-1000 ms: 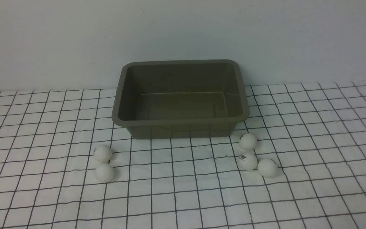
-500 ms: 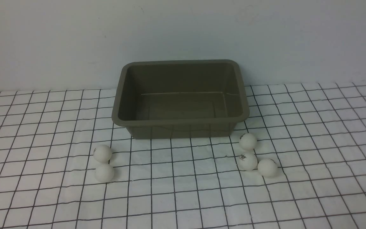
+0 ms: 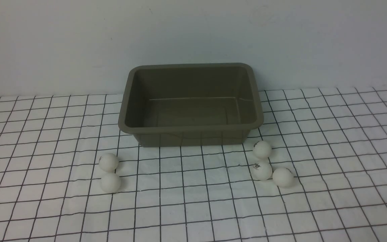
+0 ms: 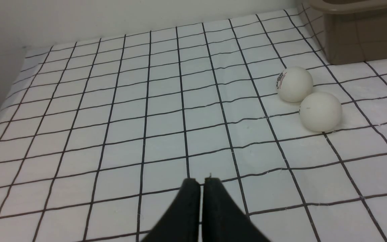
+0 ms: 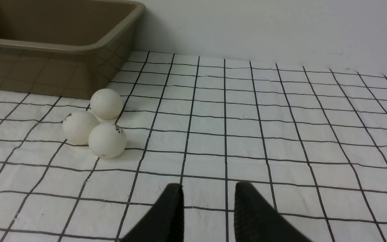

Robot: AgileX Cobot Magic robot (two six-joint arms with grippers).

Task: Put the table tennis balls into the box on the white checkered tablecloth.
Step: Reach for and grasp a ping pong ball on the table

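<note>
sitting at the far middle of the white checkered tablecloth (image 3: 193, 205), the olive-brown box (image 3: 190, 137) stands upright and empty, its far side close to the pale wall (image 3: 193, 30). all five table tennis balls (image 3: 261, 170) lie on the cloth outside it, near its front.

two are off the box's near left corner: the far left ball (image 3: 108, 162) and the near left ball (image 3: 110, 183), touching, one behind the other.

three cluster off the near right corner. the far right ball (image 3: 262, 149) lies just beside the box's front corner. the logo ball (image 3: 261, 170), with a small dark print on top, lies right in front of it. the rightmost ball (image 3: 283, 177) rests against the logo ball's right side.

in the left wrist view the left claw (image 4: 202, 183) is clenched, its two black fingers pressed together and gripping nothing, over bare cloth with the left pair of balls ahead, toward the box.

in the right wrist view the right claw (image 5: 208, 190) is released, its fingers standing apart with only cloth showing between them. the cluster of three lies ahead of it, beside the box's corner.
</note>
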